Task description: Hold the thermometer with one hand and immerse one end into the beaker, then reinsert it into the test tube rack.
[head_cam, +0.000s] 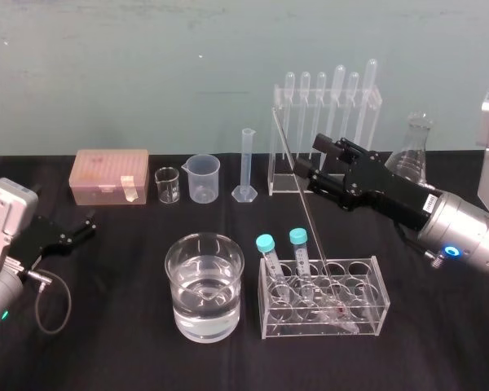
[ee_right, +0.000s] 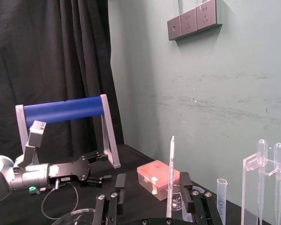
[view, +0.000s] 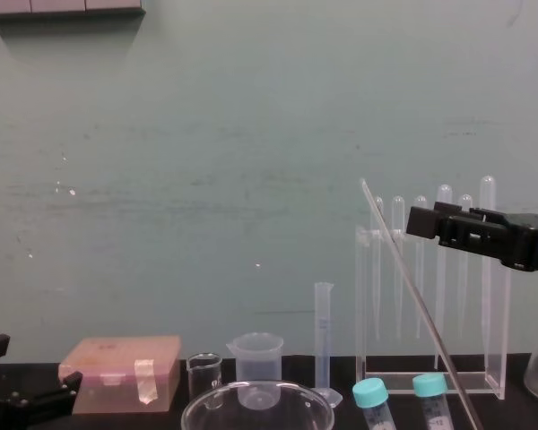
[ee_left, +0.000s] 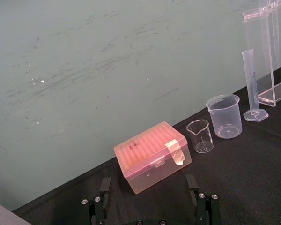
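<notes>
Clearly the right tool (head_cam: 310,156) gapes, holding nothing; the thermometer (head_cam: 309,220) slants steeply just ahead, aligned between its jaws.

Head view: high, angled down over the black-clothed table (head_cam: 98,326).
Chest view: low, level, facing the pale green wall (view: 206,134).
Left wrist view: low, near the pink lidded plastic box (ee_left: 152,157).
Right wrist view: facing the robot's left side.
Shared by all: box, tall clear acrylic test tube rack (head_cam: 284,186).

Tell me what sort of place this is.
Likely a chemistry lab bench: a beaker of water, a measuring cylinder and droppers standing in a clear rack on a black-covered table.
</notes>
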